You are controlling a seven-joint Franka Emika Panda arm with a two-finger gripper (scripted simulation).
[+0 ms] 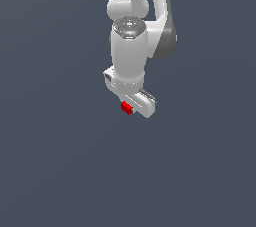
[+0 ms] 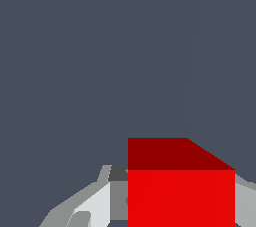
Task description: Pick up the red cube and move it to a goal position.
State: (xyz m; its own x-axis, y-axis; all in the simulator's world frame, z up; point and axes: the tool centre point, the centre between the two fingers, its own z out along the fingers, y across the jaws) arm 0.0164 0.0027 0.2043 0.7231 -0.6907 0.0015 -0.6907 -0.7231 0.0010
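Under the arm, claw (image 1: 131,105) clamped on red cube (image 1: 126,108); transport step, next carry steadily to goal, not visible.

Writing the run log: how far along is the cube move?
Done: the gripper appears shut on the red cube; in the wrist view the cube sits close between the fingers. In hand: carrying it, though lift height is not clear from these views. Left: reaching the goal, which neither view marks.

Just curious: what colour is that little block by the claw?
Bright red, plain, no pattern. The red cube shows best in the wrist view.
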